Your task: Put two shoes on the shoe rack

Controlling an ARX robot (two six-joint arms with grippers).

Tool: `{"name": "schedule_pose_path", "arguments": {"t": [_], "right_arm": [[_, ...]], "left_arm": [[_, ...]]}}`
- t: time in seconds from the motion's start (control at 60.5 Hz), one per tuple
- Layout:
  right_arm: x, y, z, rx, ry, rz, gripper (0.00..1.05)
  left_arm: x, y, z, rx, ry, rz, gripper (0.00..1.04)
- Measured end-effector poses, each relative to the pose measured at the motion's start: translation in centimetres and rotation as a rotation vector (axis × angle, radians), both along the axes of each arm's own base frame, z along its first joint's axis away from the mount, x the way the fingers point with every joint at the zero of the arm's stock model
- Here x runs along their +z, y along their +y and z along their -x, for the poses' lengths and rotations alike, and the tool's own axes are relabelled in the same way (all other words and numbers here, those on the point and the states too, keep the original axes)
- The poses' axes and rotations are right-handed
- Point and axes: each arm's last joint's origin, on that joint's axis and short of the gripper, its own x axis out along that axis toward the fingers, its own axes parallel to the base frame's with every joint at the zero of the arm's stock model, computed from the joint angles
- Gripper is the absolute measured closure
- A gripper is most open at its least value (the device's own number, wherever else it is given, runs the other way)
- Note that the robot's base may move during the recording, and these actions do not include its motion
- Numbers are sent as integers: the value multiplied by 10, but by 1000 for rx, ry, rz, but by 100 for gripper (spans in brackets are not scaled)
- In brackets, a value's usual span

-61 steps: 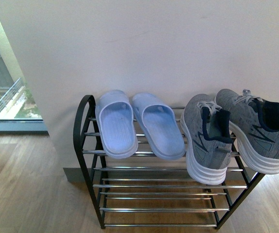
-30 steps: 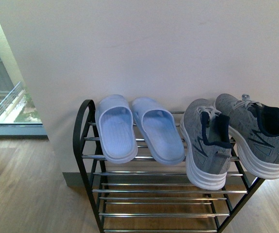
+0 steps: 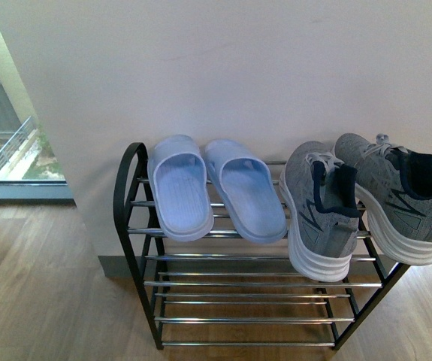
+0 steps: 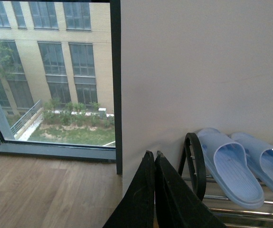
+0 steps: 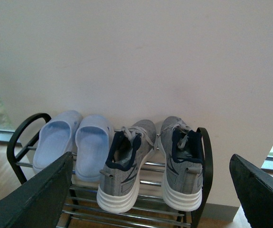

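Two grey knit sneakers with white soles stand on the top shelf of the black-framed shoe rack (image 3: 129,226), toes to the wall, at its right end. The left sneaker (image 3: 318,214) and right sneaker (image 3: 396,199) also show in the right wrist view (image 5: 124,166), (image 5: 181,164). The right sneaker's heel is inside the rack's right end. My right gripper (image 5: 150,190) is open and empty, back from the rack, facing the sneakers. My left gripper (image 4: 154,154) is shut and empty, by the rack's rounded left end (image 4: 194,161). Neither arm shows in the front view.
A pair of pale blue slippers (image 3: 212,192) lies on the top shelf's left half. A white wall (image 3: 238,68) stands right behind the rack. A window (image 4: 51,71) with a dark frame is to the left. The floor (image 3: 43,286) is wood.
The front view shifted slightly: the rack and shoes dropped in the frame, then rose back. The shoes have not moved on the shelf.
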Motion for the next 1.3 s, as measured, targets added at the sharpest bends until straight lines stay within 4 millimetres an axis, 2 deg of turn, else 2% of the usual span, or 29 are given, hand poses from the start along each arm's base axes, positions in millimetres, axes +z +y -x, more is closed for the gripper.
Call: {"name": "schedule_pose_path", "arguments": {"t": [0.529,0.677,1.041,1.074,1.14,1.305], "right_arm": [[0,0,0,0,0,0,9],[0,0,0,0,0,0,9],[0,0,0,2,0,0,9],[0,0,0,2,0,0,9],[0,0,0,2,0,0,9],[0,0,0,2,0,0,9]], "left_arm": [[-1,0,11,0,0,0,104],[-4,0,21,0,14,0,104],[-4,0,21,1,17,0,104],[-4,0,21,1,17,0,99],[-4,0,21,1,17,0,82],[-4,0,21,1,17,0,49]]}}
